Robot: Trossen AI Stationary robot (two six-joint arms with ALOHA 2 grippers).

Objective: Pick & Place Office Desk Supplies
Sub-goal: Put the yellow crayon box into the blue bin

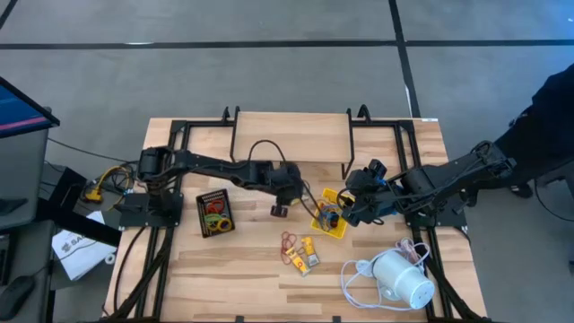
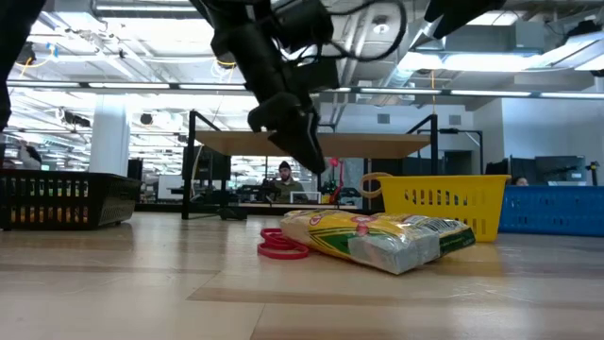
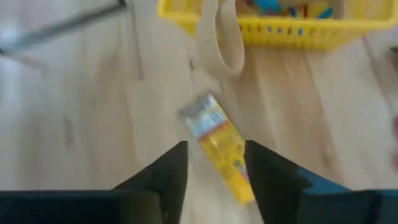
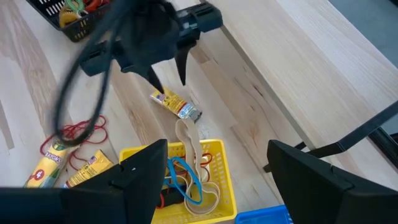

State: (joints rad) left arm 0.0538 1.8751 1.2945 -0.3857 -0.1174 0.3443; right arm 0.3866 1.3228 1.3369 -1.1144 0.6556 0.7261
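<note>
A yellow packet with a silver end lies flat on the table just outside the yellow tray. My left gripper hangs open above the packet, one finger on each side and clear of it. More yellow packets and red rubber bands lie nearer the front edge. A tan band droops over the yellow tray's rim. My right gripper waits open above the yellow tray, holding nothing.
A black mesh tray with bands stands to the left and a blue tray beyond the yellow one. A white cylindrical device with its cord lies at the front right. A raised wooden shelf spans the back.
</note>
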